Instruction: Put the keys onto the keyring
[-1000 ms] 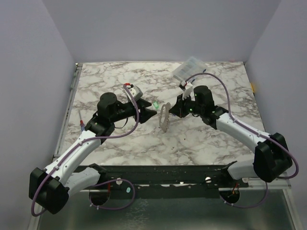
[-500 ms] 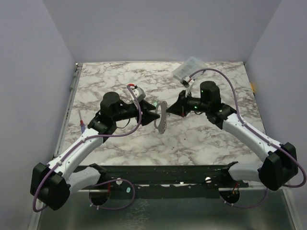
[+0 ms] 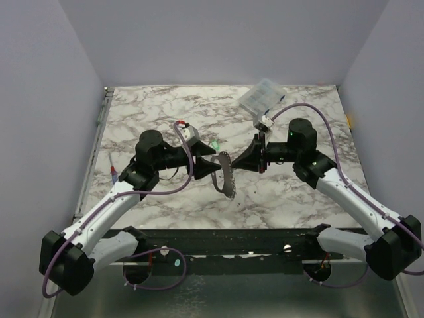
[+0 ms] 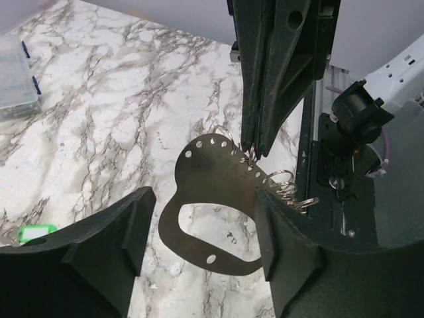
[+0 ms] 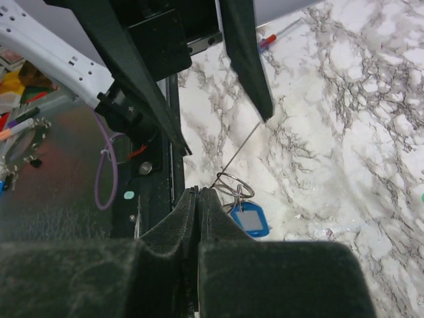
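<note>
The keyring (image 4: 215,172) hangs clear of the surface (image 3: 165,106), its holed edge clamped in the right end effector (image 5: 197,193), whose fingers are pressed together on it. The left end effector (image 4: 202,218) stands apart, one finger on either side of the keyring and touching nothing. It looks like a thin metal band: probably light, stiff and slick, so the flat faces offer a better hold than the edge. Small rings (image 4: 288,189) dangle from it and would likely swing. The green key (image 3: 215,144) lies on the surface just beyond the keyring's left side. It looks tiny and light, and its plastic head seems the best place to pinch. The blue key (image 5: 248,218) shows under the rings, but I cannot tell whether it hangs there or lies on the surface.
</note>
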Tool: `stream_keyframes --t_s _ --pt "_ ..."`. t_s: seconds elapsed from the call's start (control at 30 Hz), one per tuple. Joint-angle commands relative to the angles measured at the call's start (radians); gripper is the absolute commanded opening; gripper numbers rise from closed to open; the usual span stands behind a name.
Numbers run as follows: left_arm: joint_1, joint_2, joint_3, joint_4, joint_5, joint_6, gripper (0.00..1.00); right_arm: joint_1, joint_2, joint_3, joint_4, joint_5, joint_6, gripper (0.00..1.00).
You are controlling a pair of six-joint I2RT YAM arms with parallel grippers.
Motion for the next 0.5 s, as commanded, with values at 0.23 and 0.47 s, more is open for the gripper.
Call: stream_keyframes --t_s 0.23,0.47 --pt "-0.006 -0.083 -0.006 -0.06 0.031 0.12 0.99 0.0 -0.005 0.04 -0.089 -0.166 -0.112 0.01" --pt "-0.009 0.006 0.019 -0.065 0.168 0.086 0.97 0.01 -0.003 0.045 -0.103 -0.231 -0.118 0.01"
